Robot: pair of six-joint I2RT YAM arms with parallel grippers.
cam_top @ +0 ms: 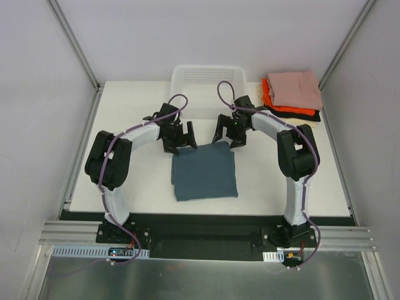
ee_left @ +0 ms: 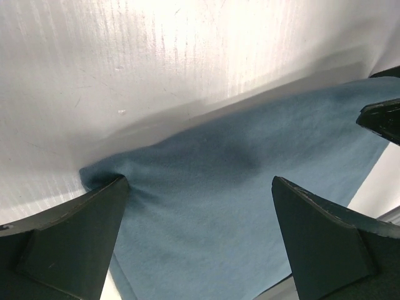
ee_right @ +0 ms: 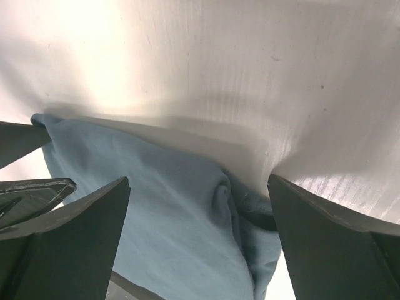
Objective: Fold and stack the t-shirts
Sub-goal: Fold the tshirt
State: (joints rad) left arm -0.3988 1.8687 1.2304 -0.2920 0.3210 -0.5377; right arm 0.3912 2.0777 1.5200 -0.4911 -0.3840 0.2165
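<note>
The slate blue-grey t-shirt (cam_top: 204, 171) lies folded into a rough square on the white table, between the two arms. My left gripper (cam_top: 180, 136) is open just above its far left corner (ee_left: 206, 206). My right gripper (cam_top: 227, 132) is open just above its far right corner (ee_right: 206, 237), where the cloth is bunched into a small fold. Neither holds anything. A stack of folded shirts sits at the far right: dusty-pink (cam_top: 292, 87) on top, orange-red (cam_top: 275, 106) and black (cam_top: 309, 116) beneath, cream barely showing at the bottom.
A white plastic mesh basket (cam_top: 187, 78) stands at the back centre, just behind both grippers. The white table (cam_top: 140, 187) is bounded by grey enclosure walls and metal frame posts left and right.
</note>
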